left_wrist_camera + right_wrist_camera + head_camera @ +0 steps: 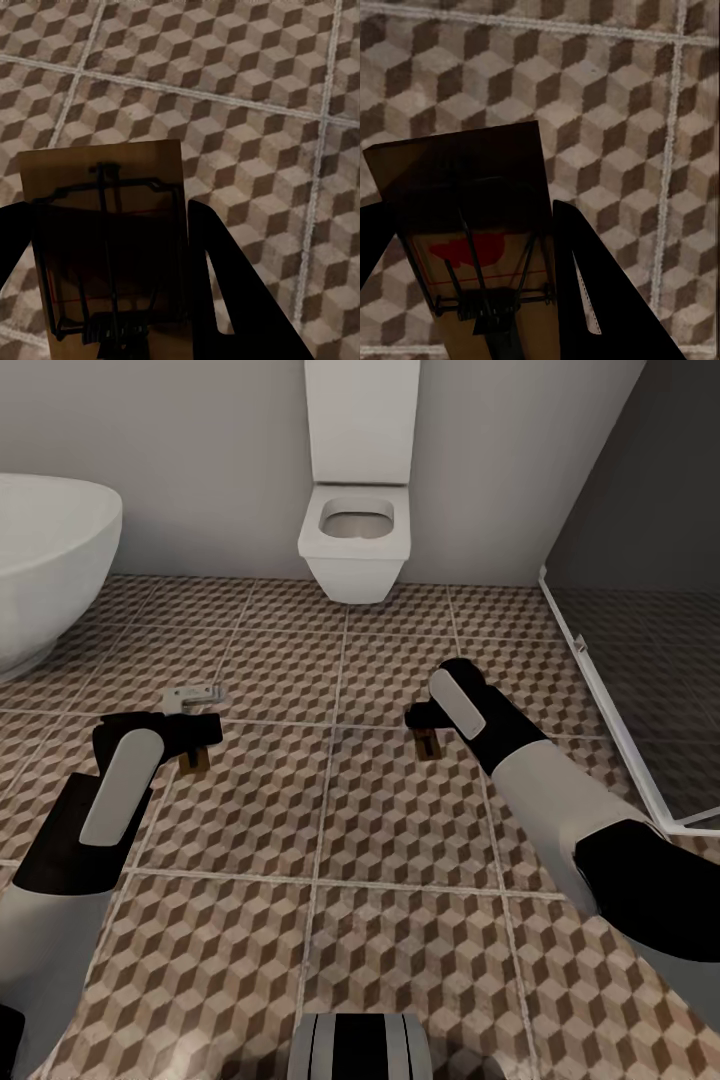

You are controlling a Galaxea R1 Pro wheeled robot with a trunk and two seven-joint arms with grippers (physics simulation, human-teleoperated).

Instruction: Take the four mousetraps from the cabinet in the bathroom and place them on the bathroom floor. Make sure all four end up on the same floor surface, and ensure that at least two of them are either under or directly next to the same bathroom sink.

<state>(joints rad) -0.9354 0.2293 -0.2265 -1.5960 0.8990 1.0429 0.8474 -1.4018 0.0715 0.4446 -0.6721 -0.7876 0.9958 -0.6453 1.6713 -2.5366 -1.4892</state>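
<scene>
While each hand (200,745) (428,728) pinches a mousetrap (105,240) (472,240), the boards' long axes run along the fingers.

both arms reach over the bathroom floor (330,830), a mousetrap (196,759) under each gripper, toilet (355,530) ahead.

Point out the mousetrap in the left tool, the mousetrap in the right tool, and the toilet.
Left mousetrap (105,217), left wrist view, on the wooden board.
Right mousetrap (465,180), right wrist view, on the upper board.
Toilet (355,550), head view, on the bowl's front wall.
</scene>
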